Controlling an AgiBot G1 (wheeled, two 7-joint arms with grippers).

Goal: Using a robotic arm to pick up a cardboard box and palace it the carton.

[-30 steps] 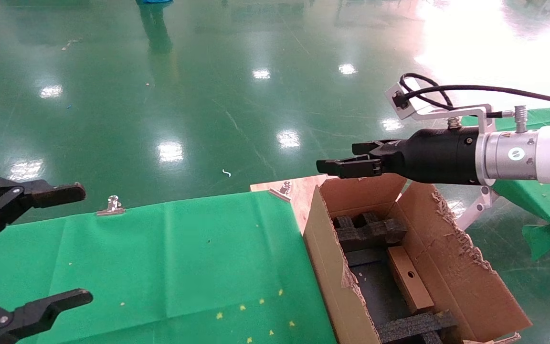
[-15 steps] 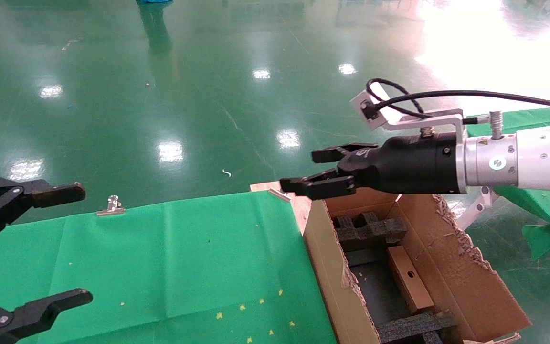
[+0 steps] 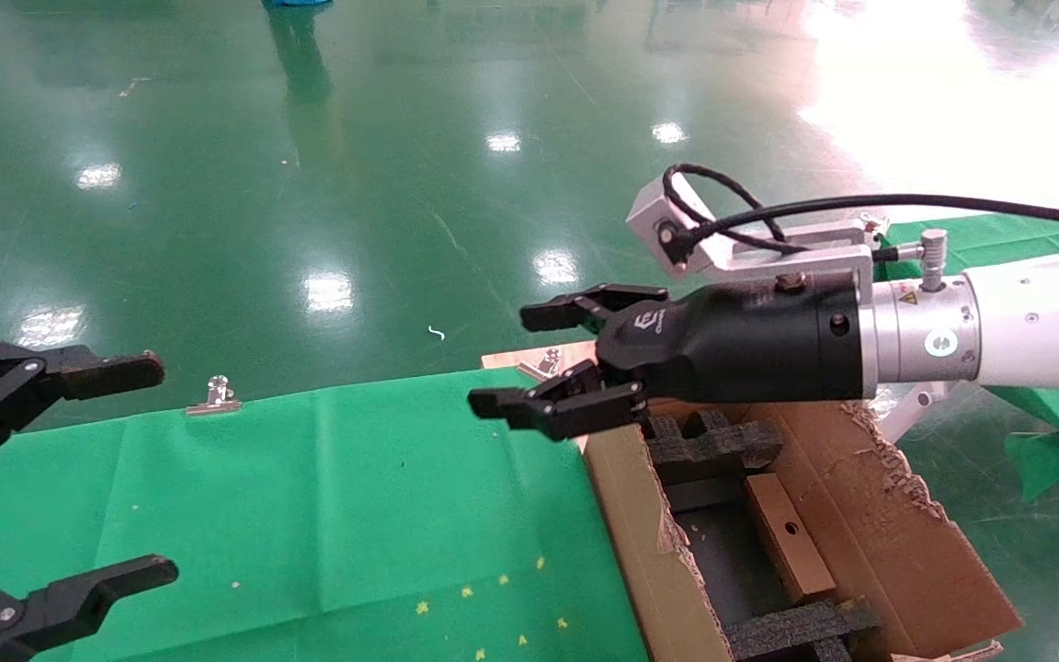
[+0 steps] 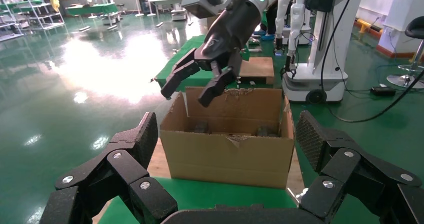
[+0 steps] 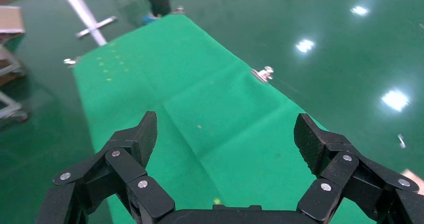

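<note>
1. Brown cardboard box [image 3: 789, 536], one round hole in its face, lies inside the carton [image 3: 870, 515] between black foam inserts [image 3: 711, 445].
2. No legible writing; a white emblem marks the black wrist of the robotic arm [image 3: 998, 322].
3. Right gripper [image 3: 555, 360], fingers spread and empty, hangs over the carton's far-left corner and the green cloth [image 3: 327, 496].
4. Left gripper [image 3: 70, 473], fingers apart, is at the cloth's left.
5. A metal clip [image 3: 214, 394] pins the cloth's far edge.
</note>
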